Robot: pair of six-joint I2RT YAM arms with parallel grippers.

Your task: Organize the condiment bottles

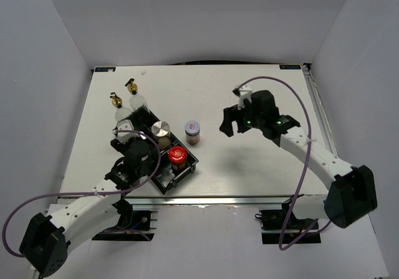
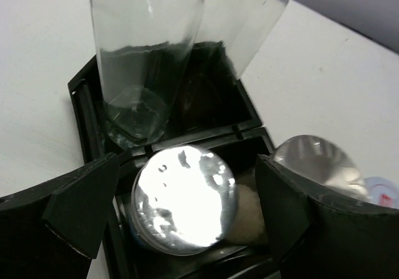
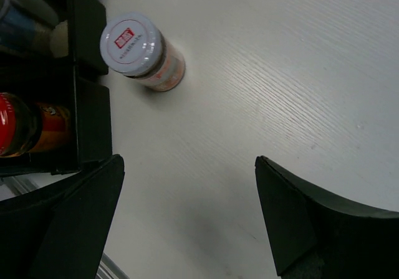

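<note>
Two tall clear glass bottles with gold pourers (image 1: 118, 108) (image 1: 134, 94) stand at the far end of the black tray (image 1: 187, 167). In the tray a silver-lidded jar (image 2: 184, 198) sits between the spread fingers of my open left gripper (image 2: 187, 167), which stand clear of it. A second silver-lidded jar (image 1: 161, 129) and a red-lidded jar (image 1: 177, 156) also stand in the tray. A jar with a pale lid and red label (image 3: 132, 44) stands on the table right of the tray. My right gripper (image 3: 187, 167) hangs open and empty above bare table, right of that jar.
The tray wall (image 3: 87, 104) lies left of the loose jar. Grey walls enclose the white table (image 1: 249, 92) on three sides. The right arm's cable (image 1: 299, 104) loops over the right half.
</note>
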